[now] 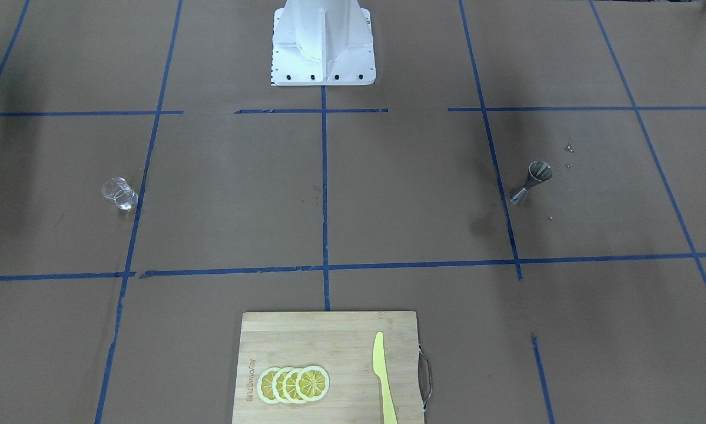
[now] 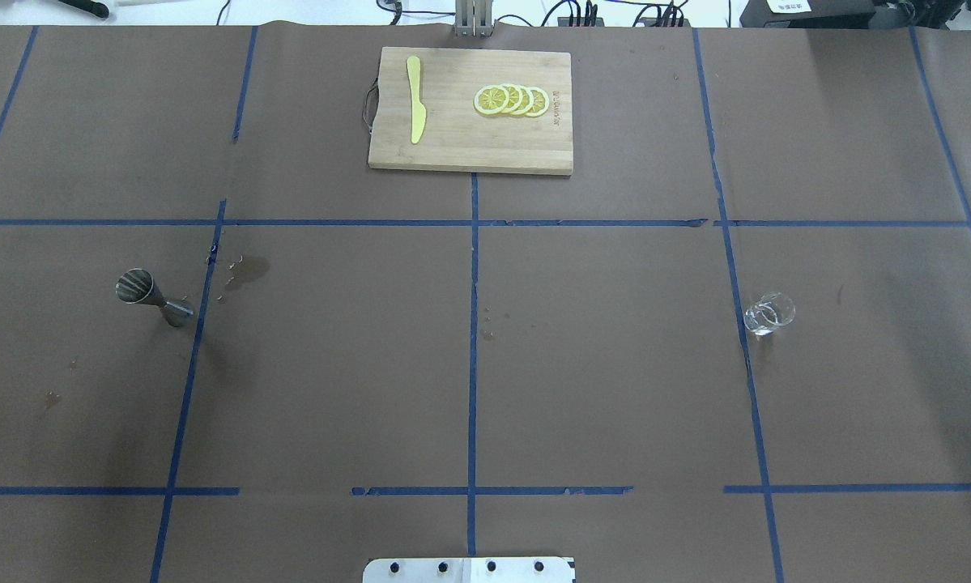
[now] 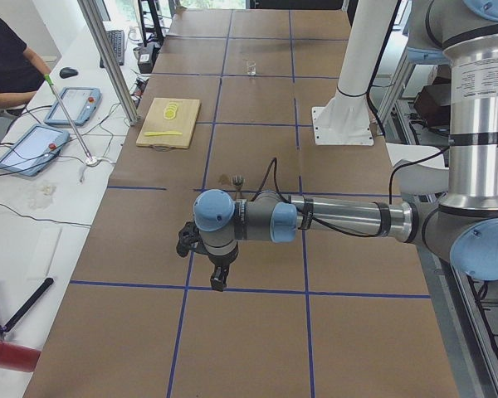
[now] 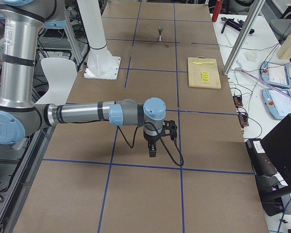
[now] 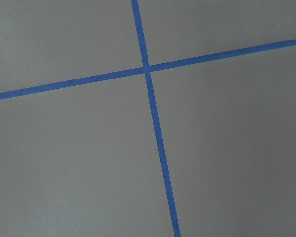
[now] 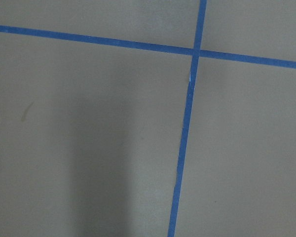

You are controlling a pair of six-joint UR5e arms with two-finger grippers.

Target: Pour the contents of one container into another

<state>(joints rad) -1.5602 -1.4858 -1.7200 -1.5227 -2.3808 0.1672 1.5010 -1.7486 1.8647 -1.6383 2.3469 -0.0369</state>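
Note:
The clear glass cup (image 1: 119, 193) stands upright on the brown table on my right side, seen in the overhead view as the cup (image 2: 768, 313). Across the table on my left side is the steel jigger (image 1: 531, 182), also upright (image 2: 151, 295). Neither gripper is near either one. My left gripper (image 3: 220, 278) hangs over the table end beyond the jigger (image 3: 237, 179). At the opposite end my right gripper (image 4: 153, 150) points down. Both show only in the side views, so I cannot tell whether they are open or shut. The wrist views show only paper and blue tape.
A wooden cutting board (image 2: 453, 146) lies at the far middle with lemon slices (image 2: 511, 100) and a yellow knife (image 2: 415, 110) on it. Damp stains (image 2: 246, 271) mark the paper near the jigger. A person sits at a side bench (image 3: 8, 66).

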